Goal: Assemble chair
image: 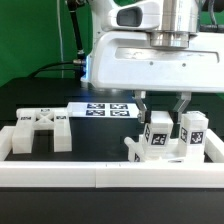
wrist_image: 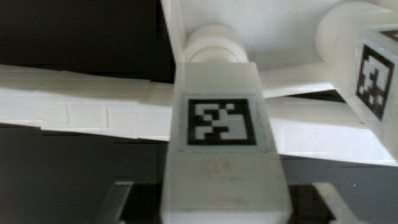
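Note:
At the exterior view's right, my gripper [image: 163,114] comes down on a white chair post [image: 158,132] with a black-and-white tag. A second tagged post [image: 192,128] stands just to its right, and low white pieces [image: 133,152] lie in front. In the wrist view the tagged post [wrist_image: 221,120] runs straight between the fingers of my gripper [wrist_image: 222,205]. The jaws stand one on each side of it and are shut on it. A slotted white chair part [image: 36,131] lies at the exterior view's left.
The marker board [image: 106,108] lies flat behind the parts, on the black table. A long low white border rail [image: 90,176] runs along the front and turns up at the right side [image: 213,145]. A cable hangs at the back left.

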